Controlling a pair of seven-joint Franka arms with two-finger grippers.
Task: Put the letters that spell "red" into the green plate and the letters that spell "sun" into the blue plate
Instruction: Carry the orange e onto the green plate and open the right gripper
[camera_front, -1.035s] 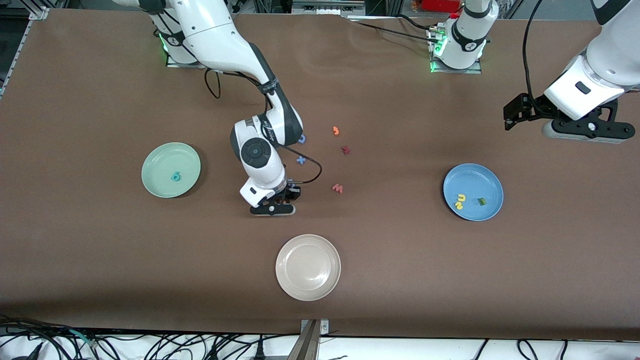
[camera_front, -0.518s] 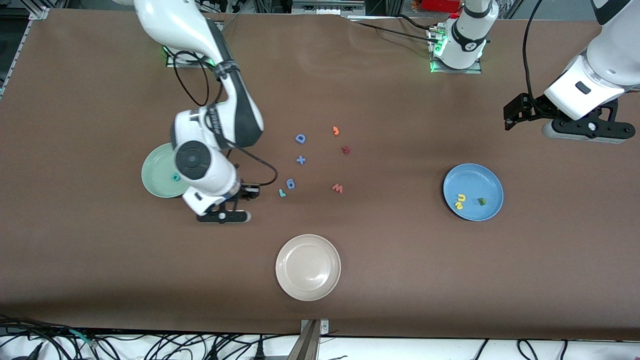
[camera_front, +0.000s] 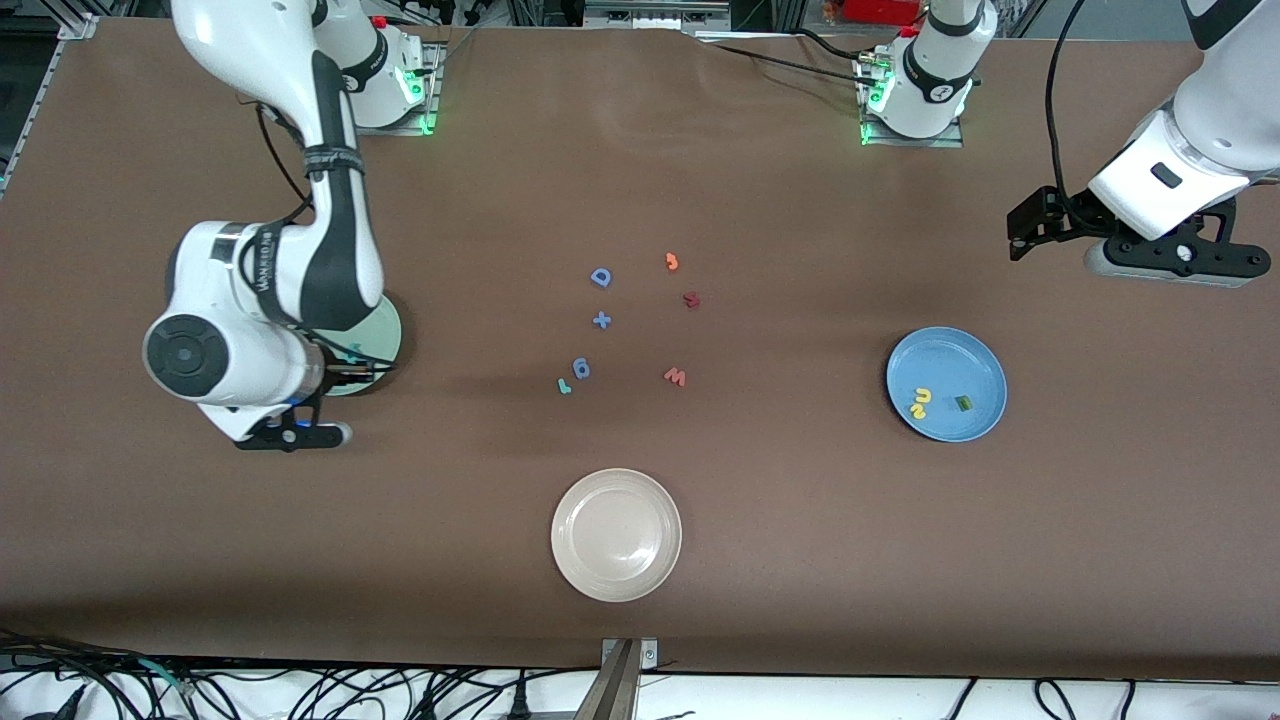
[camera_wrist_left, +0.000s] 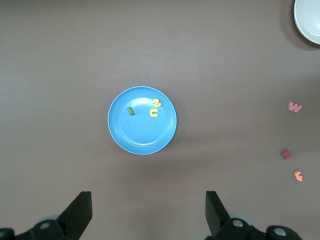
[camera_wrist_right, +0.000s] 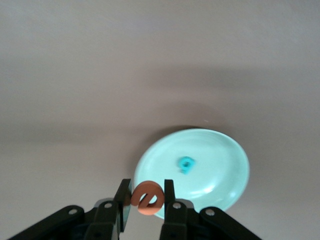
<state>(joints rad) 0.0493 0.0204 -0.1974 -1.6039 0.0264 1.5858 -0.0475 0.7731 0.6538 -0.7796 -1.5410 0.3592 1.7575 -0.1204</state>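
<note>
Right pincer, now plateward, gripping "e"

The loose foam pieces on the worktop are the readable characters. A blue capital "D" lies with a blue plus sign just nearer the front camera. A pink "w" lies nearer still. In the right wrist view, an orange "e" sits clamped between the right hand's fingers. White lettering on the right arm's wrist band cannot be read.
</note>
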